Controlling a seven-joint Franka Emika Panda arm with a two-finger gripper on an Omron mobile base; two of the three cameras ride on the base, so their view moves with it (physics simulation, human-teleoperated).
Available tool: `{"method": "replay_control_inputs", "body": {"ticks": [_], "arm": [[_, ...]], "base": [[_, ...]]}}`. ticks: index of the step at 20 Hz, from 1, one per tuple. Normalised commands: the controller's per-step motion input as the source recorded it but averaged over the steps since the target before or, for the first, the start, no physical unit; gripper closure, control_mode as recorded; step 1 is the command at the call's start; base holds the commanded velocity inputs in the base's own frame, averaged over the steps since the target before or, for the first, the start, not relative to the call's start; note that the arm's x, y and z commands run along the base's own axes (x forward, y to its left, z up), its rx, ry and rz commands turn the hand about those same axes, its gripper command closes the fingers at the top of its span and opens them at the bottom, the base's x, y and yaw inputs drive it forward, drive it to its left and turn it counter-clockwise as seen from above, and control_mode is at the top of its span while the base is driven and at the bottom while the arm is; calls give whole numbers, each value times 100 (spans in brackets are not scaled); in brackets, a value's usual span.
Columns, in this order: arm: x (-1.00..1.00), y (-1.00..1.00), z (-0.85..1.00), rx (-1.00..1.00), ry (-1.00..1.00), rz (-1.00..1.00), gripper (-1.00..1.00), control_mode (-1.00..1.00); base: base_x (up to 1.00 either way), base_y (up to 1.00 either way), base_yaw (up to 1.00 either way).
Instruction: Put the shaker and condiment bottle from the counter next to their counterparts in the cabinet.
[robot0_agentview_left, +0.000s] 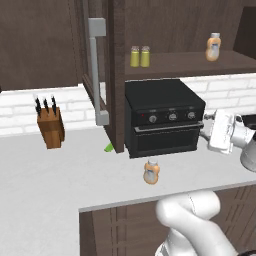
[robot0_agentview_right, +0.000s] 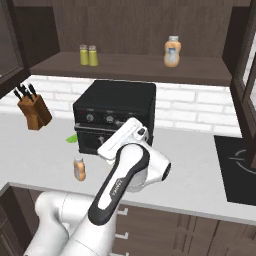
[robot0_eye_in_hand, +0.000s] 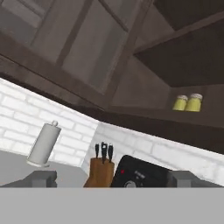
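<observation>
- Left base view: two shakers (robot0_agentview_left: 140, 56) sit together on the cabinet (robot0_agentview_left: 190, 64) shelf; condiment bottle (robot0_agentview_left: 151, 172) waits on the counter (robot0_agentview_left: 50, 175).
- My gripper (robot0_eye_in_hand: 111, 178), spread and empty, must next descend to that bottle.

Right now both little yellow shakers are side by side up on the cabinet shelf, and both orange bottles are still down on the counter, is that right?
Not quite. The two shakers do stand together on the cabinet shelf, but only one orange bottle is on the counter; the other orange bottle is already on the shelf. The left base view shows it.
</observation>
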Motion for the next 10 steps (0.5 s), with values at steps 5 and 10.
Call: {"method": "replay_control_inputs", "body": {"ticks": [5,10], "arm": [[0,6,-18,-6,0,57,-100,-100],[-14,0,-20,-16,1,54,-100,-100]], "base": [[0,0,0],[0,0,0]]}}
